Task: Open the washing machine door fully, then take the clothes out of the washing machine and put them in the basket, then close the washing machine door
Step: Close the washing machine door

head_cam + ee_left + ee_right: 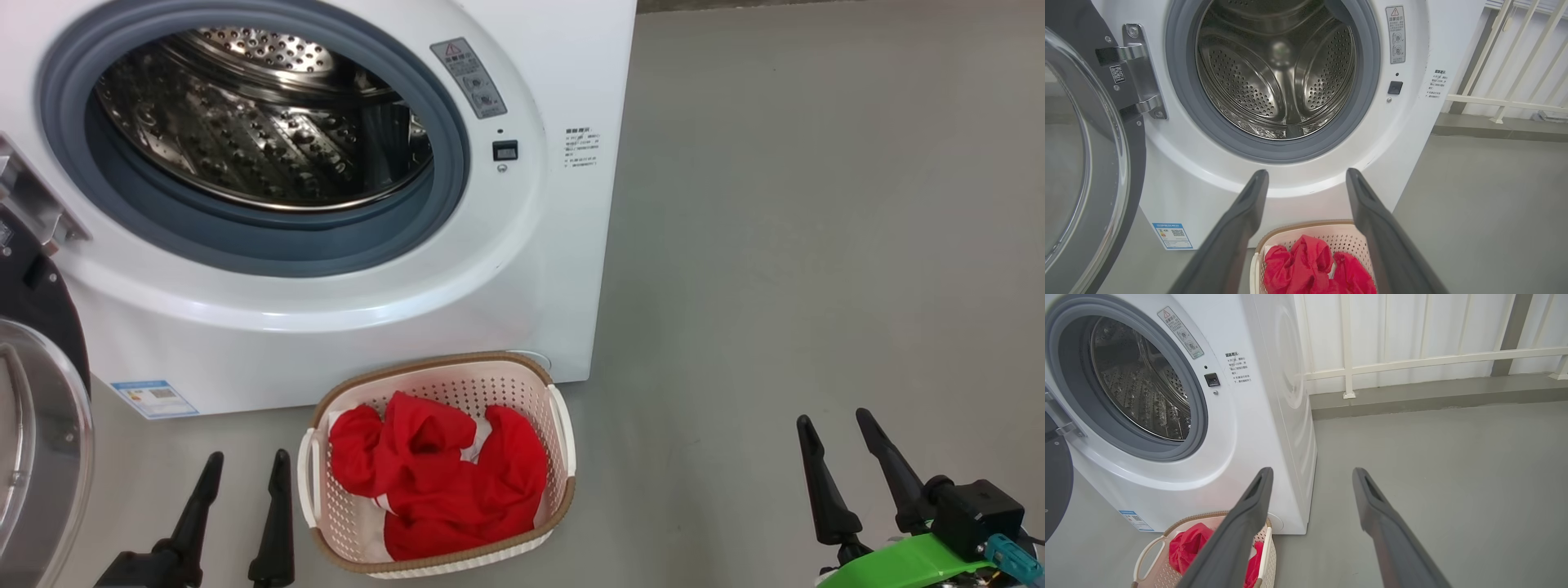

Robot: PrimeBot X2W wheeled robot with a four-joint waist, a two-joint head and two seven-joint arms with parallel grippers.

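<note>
Two grippers are showing low in the head view, the left gripper [248, 456] and right gripper [833, 416] both spreading their fingers wide around nothing, while the clothes [441, 482] are lying in the basket [441, 359] on the floor [816, 245] just before the washing machine [531, 269]. In the left wrist view the washing machine door [1086, 163] is standing swung open at the left; in the right wrist view the right fingers are pointing along the floor.
</note>
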